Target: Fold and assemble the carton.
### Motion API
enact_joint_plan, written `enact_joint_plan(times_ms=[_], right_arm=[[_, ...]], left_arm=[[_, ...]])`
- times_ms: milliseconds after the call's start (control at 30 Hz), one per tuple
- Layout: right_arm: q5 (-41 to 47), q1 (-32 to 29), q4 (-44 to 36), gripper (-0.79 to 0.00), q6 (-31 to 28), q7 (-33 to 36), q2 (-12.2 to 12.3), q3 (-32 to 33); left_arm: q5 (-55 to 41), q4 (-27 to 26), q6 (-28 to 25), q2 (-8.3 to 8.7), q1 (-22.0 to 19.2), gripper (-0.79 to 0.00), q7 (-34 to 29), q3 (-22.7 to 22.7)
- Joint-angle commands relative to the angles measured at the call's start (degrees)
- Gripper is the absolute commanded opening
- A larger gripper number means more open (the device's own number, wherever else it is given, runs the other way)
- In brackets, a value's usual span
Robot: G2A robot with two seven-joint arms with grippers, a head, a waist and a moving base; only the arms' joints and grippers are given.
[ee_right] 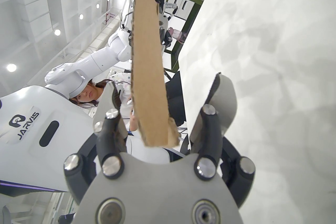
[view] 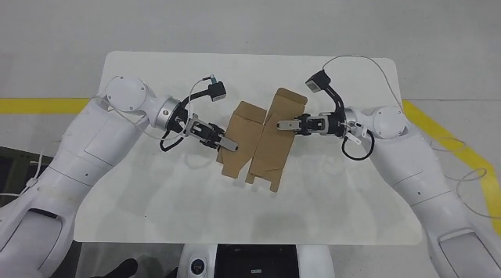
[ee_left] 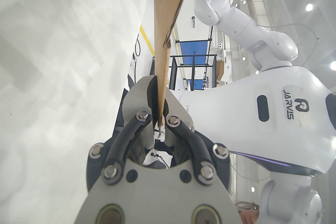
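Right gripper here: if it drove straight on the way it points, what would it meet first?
The carton: the right gripper is open with a cardboard flap between its fingers, so going on would likely seat the flap deeper. Beyond, the left gripper is shut on the carton's other edge.

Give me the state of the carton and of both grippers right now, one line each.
carton: not assembled, flat panels bent along a crease
left gripper: jaws shut on the carton's edge
right gripper: jaws open, with a carton panel between them, not clamped
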Motion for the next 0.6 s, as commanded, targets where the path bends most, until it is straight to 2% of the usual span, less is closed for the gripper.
enact_joint_plan(times_ms=[0,133,367,400,433,467,567], right_arm=[[0.07,0.08,-0.43,-0.677,0.23,0.24,0.17,-0.33],[0.71,0.13,-0.75,-0.782,0.3,0.3,0.51,-0.94],[2.76,0.12,-0.75,-0.785,0.06,0.06,0.88,-1.95],[3.11,0.13,-0.7,-0.785,-0.05,-0.04,0.93,-2.01],[3.41,0.15,-0.57,-0.785,-0.12,-0.12,0.98,-2.03],[3.76,0.17,-0.39,-0.785,-0.2,-0.2,1.02,-2.03],[4.92,0.25,0.93,-0.785,-0.79,-0.79,1.11,-1.69]], left_arm=[[-0.32,0.07,-0.07,0.12,-0.14,-0.785,0.08,0.19],[-0.8,0.08,-0.31,0.33,-0.49,-0.785,0.32,0.59],[-1.88,2.11,-1.2,0.56,-0.87,-0.785,1.21,0.96],[-2.38,2.82,-1.42,0.56,-0.89,-0.739,1.43,0.83],[-2.78,3.27,-1.7,0.54,-0.96,-0.4,1.71,0.7],[-3.54,3.99,-1.99,0.52,-0.92,0.0,2.0,0.48],[-5.97,6.29,-2.38,0.32,-1.02,0.0,2.4,-0.21]])
